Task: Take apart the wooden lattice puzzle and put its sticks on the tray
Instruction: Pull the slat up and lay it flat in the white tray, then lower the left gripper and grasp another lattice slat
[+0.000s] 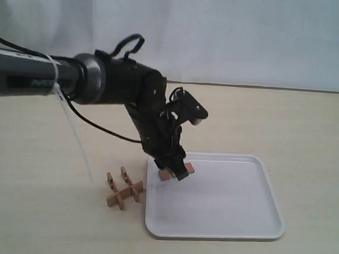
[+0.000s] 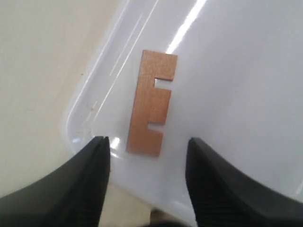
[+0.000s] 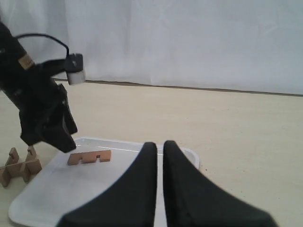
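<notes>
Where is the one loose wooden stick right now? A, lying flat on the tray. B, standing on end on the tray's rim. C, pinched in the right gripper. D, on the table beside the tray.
A: the stick lies flat on the tray near a corner, between the fingers of the open left gripper, with a gap on each side.

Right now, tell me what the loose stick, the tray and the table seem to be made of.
Stick: looks like wood, reddish-brown, with a matte face that shows no glare and square-cut notches.
Tray: probably plastic, white and glossy, with bright light streaks reflecting off it.
Table: pale beige and matte. It could be laminate or wood; the look leaves it open.
</notes>
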### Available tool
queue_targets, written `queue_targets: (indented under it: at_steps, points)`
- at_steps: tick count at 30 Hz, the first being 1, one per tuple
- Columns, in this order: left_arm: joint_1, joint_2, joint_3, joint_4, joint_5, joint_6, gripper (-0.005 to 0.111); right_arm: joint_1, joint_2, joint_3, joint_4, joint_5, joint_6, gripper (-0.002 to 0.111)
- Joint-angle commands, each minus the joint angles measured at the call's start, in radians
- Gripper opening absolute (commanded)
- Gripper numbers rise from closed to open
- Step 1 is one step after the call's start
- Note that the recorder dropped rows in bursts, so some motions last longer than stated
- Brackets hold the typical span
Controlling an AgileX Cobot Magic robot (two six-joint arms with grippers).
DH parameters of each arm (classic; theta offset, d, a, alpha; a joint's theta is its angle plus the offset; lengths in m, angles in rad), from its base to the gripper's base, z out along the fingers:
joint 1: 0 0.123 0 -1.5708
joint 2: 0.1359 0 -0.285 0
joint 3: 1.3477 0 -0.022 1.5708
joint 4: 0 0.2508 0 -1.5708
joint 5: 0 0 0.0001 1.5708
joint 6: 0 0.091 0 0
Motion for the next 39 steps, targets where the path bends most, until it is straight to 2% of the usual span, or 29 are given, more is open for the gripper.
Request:
queue_targets:
  at_steps: [1, 6, 9, 15, 19, 24, 39]
  points:
    - [0.001, -0.172, -0.028, 0.065, 0.202, -0.027, 0.047, -0.001, -0.004, 0.000, -0.001, -0.005, -0.005, 0.005]
    - [0.049, -0.291, 0.060, 0.132, 0.280, -0.089, 0.047, -0.001, -0.004, 0.000, -0.001, -0.005, -0.005, 0.005]
    - [0.087, -0.358, 0.235, 0.180, 0.208, -0.141, 0.047, -0.001, -0.004, 0.000, -0.001, -0.005, -0.005, 0.005]
    - [0.087, -0.371, 0.478, 0.171, 0.032, -0.196, 0.047, -0.001, -0.004, 0.000, -0.001, -0.005, -0.005, 0.005]
    - [0.087, -0.371, 0.531, 0.100, -0.049, -0.190, 0.047, -0.001, -0.004, 0.000, -0.001, -0.005, -0.005, 0.005]
    - [0.083, -0.359, 0.587, 0.088, -0.126, -0.184, 0.047, -0.001, -0.004, 0.000, -0.001, -0.005, -0.005, 0.005]
    - [0.068, -0.241, 0.587, 0.046, -0.223, -0.135, 0.047, -0.001, -0.004, 0.000, -0.001, -0.005, -0.005, 0.005]
